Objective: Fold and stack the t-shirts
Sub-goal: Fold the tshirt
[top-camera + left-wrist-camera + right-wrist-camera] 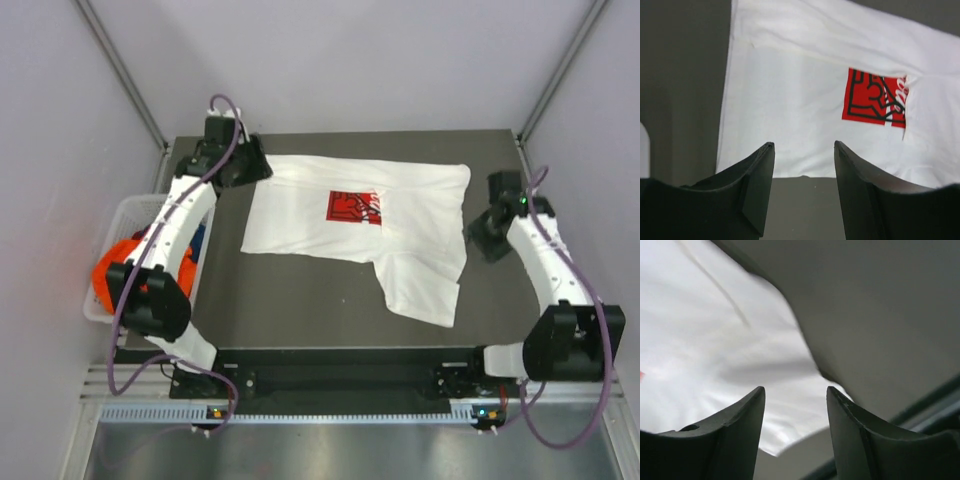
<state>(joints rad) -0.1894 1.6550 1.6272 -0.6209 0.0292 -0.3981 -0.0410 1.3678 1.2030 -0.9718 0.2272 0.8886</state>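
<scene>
A white t-shirt [360,235] with a red chest print [354,207] lies on the dark table [290,300], its right part folded down toward the front. My left gripper [260,170] is at the shirt's far left corner, open and holding nothing. In the left wrist view the shirt [790,100] lies just beyond the left gripper [804,145], with bare table between the jaws. My right gripper [478,236] is beside the shirt's right edge, also open. The right wrist view shows white cloth [705,355] below the right gripper [795,389], not gripped. An orange t-shirt [113,272] and a dark blue one [198,242] sit in the basket.
The white lattice basket [122,214] stands at the table's left edge, under my left arm. Grey walls close in the back and both sides. A black rail [350,355] runs along the table's near edge.
</scene>
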